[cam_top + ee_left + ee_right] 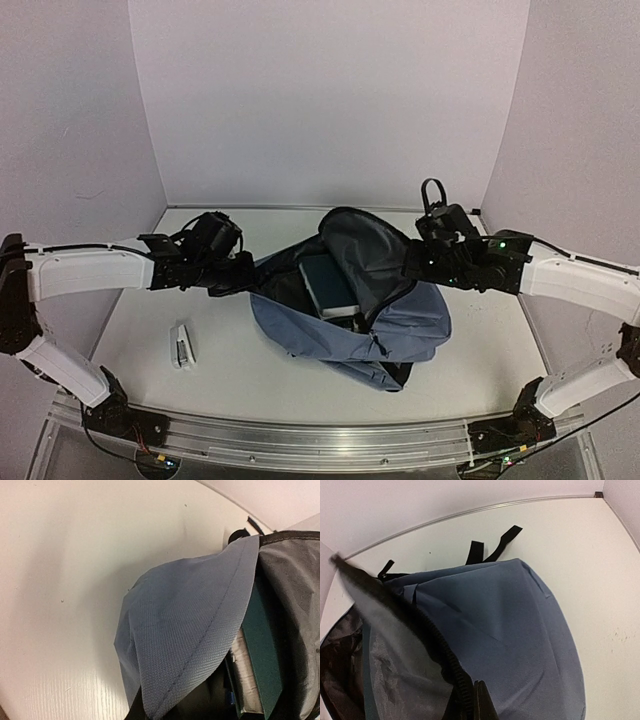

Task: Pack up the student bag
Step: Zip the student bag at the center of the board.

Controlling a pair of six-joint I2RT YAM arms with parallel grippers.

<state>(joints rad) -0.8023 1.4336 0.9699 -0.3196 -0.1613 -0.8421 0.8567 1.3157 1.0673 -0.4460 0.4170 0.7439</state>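
Where it lies on the white worktop point(230, 375), the big bag point(350, 325) sags like cloth between the left claw point(243, 280) and the right claw point(412, 264), each pressed together on an edge of its open mouth.
Soft and limp, it will likely fold and drag rather than lift whole; the stitched rim and black zipper point(451, 666) by each claw look the firmest places to pinch. A teal book point(328, 285) inside the mouth, between the claws, adds weight and may slide on the dark lining. A small white object point(182, 346) lies nearer the arm bases than the left claw, apart from the bag.
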